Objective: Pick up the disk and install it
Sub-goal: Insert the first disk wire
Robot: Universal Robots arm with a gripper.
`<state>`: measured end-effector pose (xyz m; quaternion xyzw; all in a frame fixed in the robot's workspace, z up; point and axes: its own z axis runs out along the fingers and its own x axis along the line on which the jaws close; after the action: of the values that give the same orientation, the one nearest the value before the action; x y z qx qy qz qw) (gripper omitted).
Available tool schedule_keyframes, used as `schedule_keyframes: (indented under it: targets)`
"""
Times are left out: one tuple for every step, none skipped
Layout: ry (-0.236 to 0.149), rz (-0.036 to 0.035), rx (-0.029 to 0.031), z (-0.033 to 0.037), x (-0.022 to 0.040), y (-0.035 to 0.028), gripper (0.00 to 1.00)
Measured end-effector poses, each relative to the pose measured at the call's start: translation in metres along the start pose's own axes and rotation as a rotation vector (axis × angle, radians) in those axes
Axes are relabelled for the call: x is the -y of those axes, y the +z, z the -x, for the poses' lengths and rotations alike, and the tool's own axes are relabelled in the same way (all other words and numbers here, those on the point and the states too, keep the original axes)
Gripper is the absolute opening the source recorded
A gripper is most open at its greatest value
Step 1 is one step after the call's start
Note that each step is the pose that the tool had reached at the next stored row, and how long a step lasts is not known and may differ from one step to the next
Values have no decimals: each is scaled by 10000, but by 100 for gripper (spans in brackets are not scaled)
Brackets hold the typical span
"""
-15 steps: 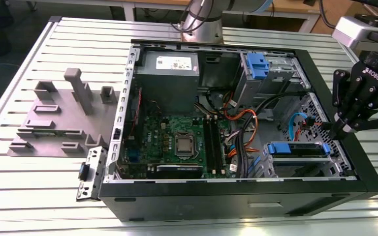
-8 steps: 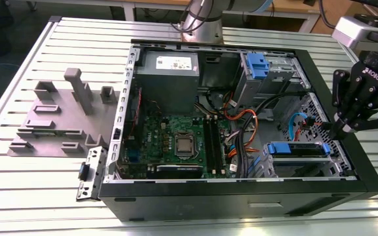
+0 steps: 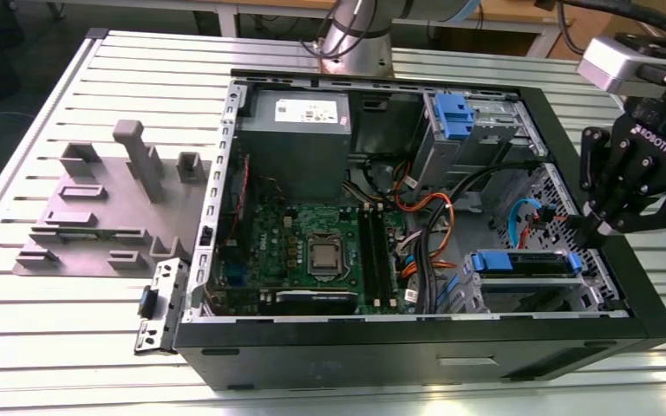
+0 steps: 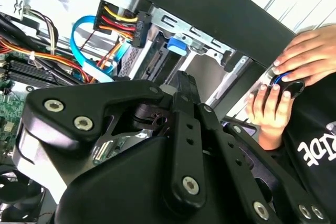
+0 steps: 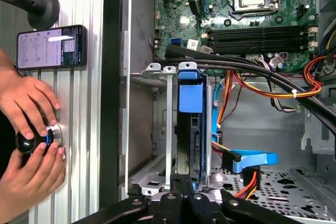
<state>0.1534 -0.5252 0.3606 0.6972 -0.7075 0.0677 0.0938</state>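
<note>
disk [image 5: 190, 129] seated in drive cage | gripper [image 5: 181, 182] just beside it | fingers shut

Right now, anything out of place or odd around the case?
Yes: a person's hands rest on a round knob device on the table beside the case wall, close to the gripper. The disk sits straight in its bay.

The gripper [image 3: 606, 227] hangs pointing downward at the exterior view's right, its jaws drawn close together.
</note>
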Motion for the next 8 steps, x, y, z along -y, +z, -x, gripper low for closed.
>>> schedule_keyframes:
  targets:
    - [0,0,0,17,0,0,11]
    - [0,0,1,35,0,-2,11]
    - [-1,0,1,56,0,-6,11]
    - [-2,-1,-1,80,0,-12,11]
    - [-4,-1,0,104,0,-16,11]
    - [-6,-2,0,126,0,-20,11]
    - [-9,-2,1,150,0,-24,11]
    - [-10,-3,-6,169,-1,-27,11]
